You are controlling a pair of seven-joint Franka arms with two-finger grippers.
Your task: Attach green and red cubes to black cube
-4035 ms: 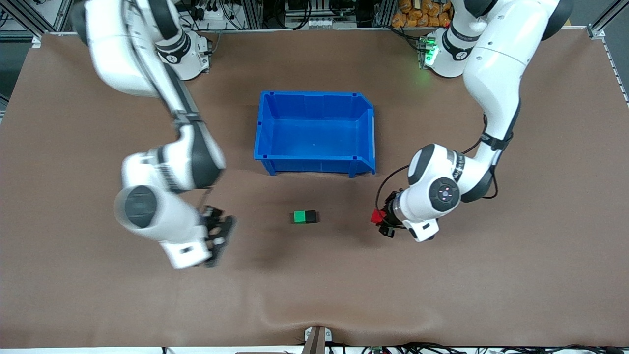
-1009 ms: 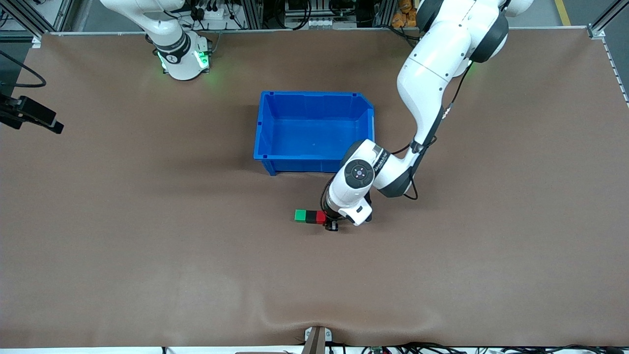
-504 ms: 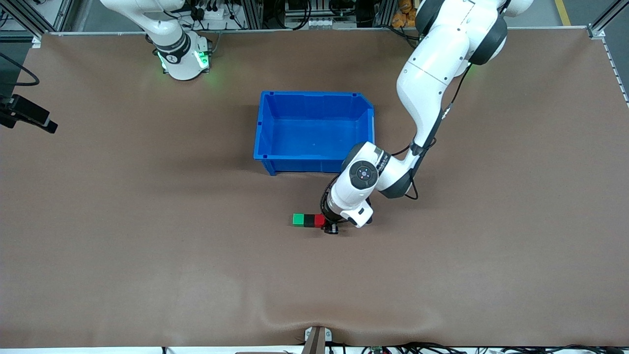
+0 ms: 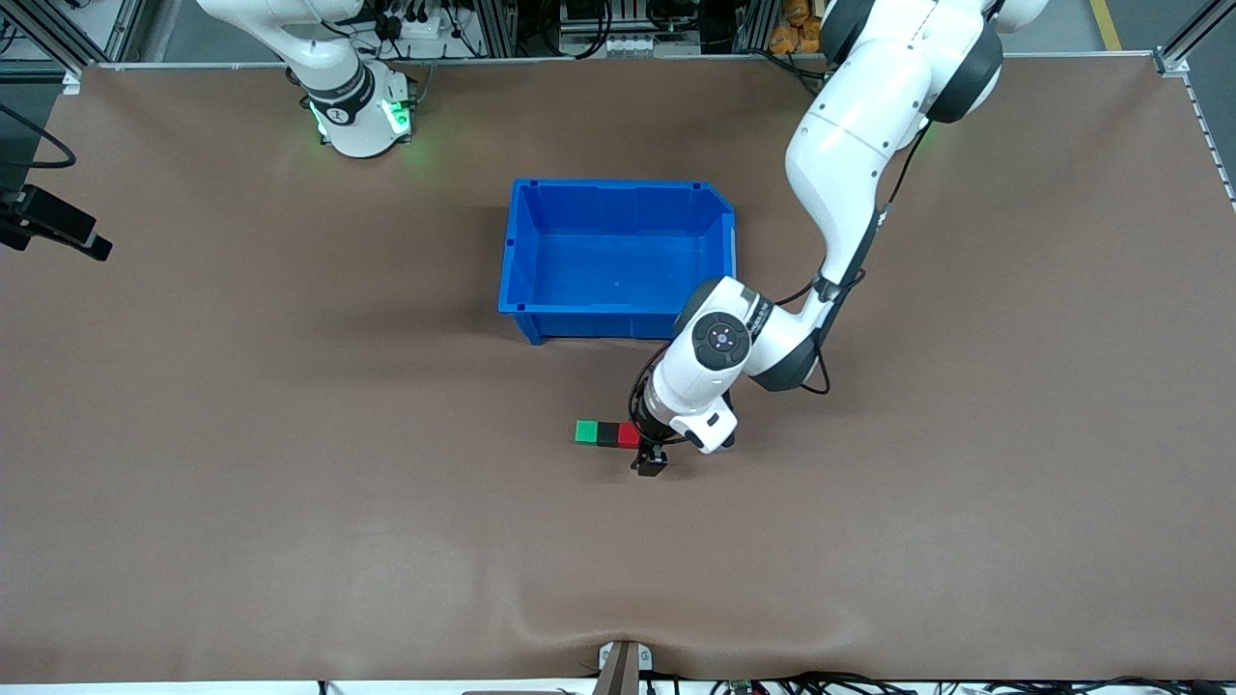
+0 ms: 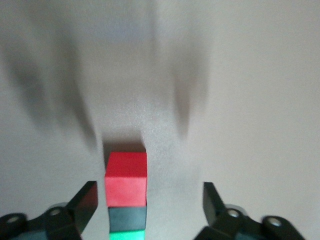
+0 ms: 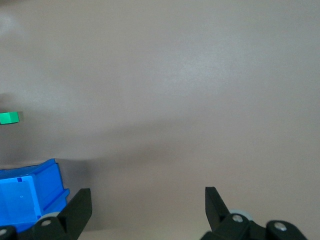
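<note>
small matte black cube (image 4: 607,434) joined between bright green cube (image 4: 586,431) and bright red cube (image 4: 629,434), nearer the front camera than big blue plastic bin (image 4: 618,319), bin holds nothing | left gripper (image 5: 147,202) spread wide at red cube, left wrist view only | right gripper (image 6: 146,206) agape at table's right-arm end, waiting

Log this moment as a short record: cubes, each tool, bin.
cubes: green cube, black cube, red cube joined in one row on the table
left tool: open, straddling the red cube's end of the row, gripping nothing
right tool: open, holding nothing; its arm waits
blue bin: farther from the front camera than the row
</note>
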